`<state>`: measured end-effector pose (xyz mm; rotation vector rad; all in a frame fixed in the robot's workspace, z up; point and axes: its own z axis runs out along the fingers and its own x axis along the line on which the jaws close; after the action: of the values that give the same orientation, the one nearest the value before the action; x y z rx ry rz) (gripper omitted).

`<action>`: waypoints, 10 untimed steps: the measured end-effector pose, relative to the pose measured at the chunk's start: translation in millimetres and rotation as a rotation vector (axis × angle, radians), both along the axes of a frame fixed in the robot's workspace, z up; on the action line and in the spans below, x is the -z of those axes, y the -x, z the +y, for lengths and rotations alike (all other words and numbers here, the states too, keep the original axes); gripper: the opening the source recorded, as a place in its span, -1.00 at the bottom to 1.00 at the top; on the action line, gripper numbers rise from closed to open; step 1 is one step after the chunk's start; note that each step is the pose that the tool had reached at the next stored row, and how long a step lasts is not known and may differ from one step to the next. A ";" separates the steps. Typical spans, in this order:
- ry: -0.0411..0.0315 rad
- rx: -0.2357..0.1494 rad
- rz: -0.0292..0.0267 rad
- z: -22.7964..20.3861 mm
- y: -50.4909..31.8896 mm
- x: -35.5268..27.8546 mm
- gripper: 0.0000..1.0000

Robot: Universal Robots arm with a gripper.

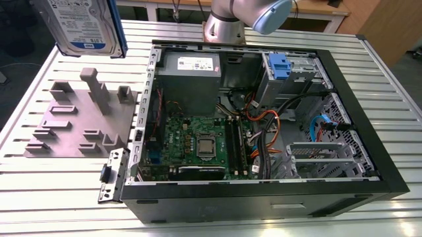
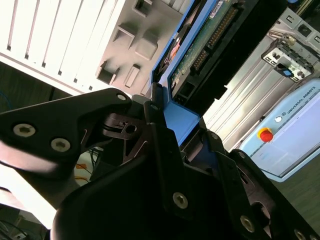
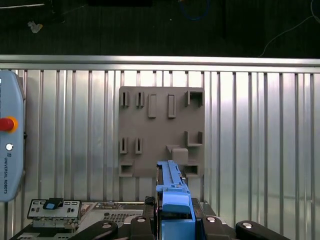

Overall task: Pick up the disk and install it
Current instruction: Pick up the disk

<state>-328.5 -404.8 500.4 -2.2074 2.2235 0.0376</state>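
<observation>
Holding the disk [image 1: 82, 24] aloft — gripper [image 2: 167, 120] clamped on it, over grey tray [image 1: 79, 123].

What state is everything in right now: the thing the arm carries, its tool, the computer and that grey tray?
disk, held up in the air, clear of the table.
tool, shut on the disk's blue frame.
computer case, lying on its side, open, insides showing.
grey tray, flat on the table, beside the case at the exterior view's left.
</observation>
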 end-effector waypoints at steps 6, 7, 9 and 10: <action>0.0001 0.000 0.0002 -2.3 -1.0 -0.1 -0.27; 0.0000 0.000 0.0001 -4.0 -1.0 0.0 -0.27; 0.0002 0.000 0.0002 -8.0 -1.0 -0.1 -0.27; 0.0001 0.000 0.0002 -10.0 -1.0 -0.1 -0.27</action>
<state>-327.5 -414.8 500.5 -2.2075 2.2237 0.0377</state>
